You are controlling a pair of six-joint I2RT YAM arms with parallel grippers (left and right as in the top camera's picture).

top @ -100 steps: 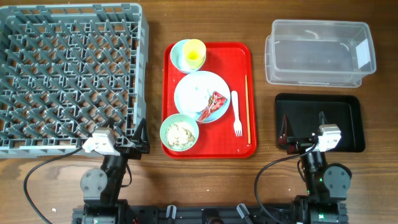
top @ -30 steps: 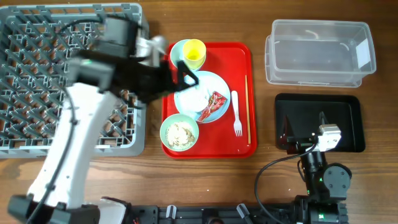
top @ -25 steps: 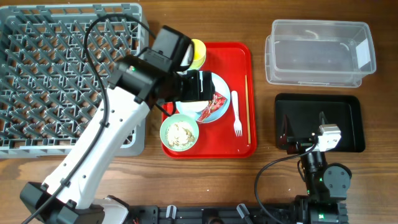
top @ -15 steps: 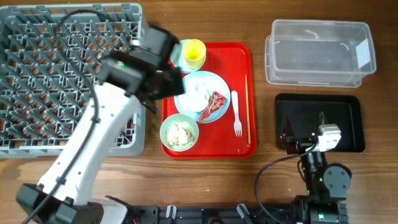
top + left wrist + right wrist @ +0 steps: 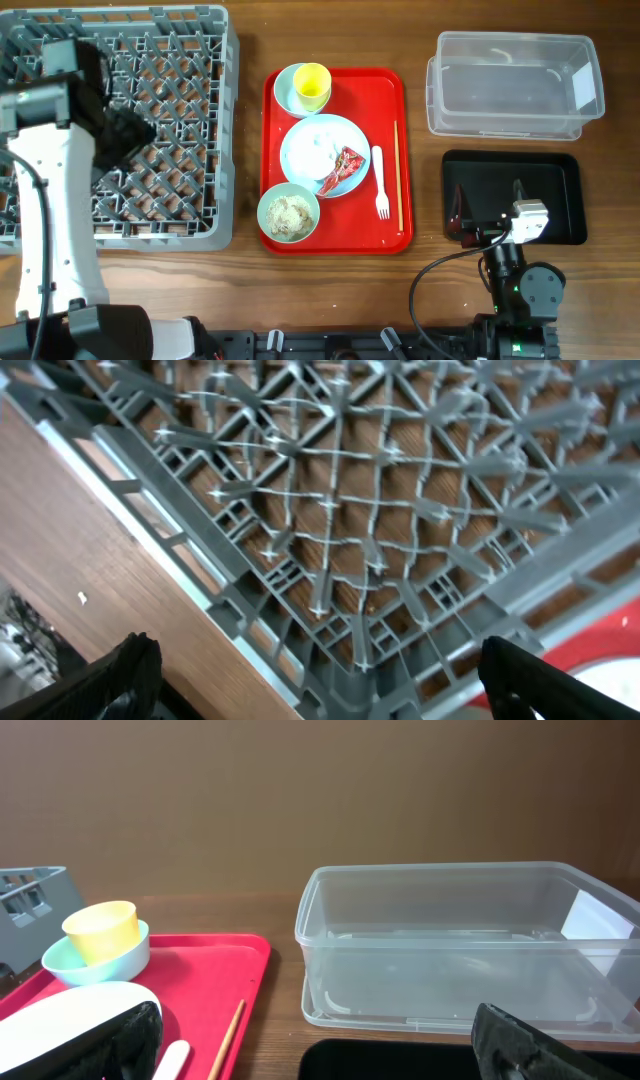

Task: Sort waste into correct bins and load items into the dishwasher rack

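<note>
Overhead: the grey dishwasher rack (image 5: 170, 60) fills the worktop's left end and the left gripper (image 5: 125, 135) hangs over it, fingers spread and empty, so everything on the red tray (image 5: 385, 85) lies well off to its right. The plate (image 5: 300, 140) with the red wrapper (image 5: 347, 163) sits mid-tray, while the fork (image 5: 380, 180) and wooden stick (image 5: 397, 175) run front-to-back along the tray's right edge. The right gripper (image 5: 488, 208), also spread, sits over the black tray (image 5: 560, 175) and looks nearer to those, nothing in between.
</note>
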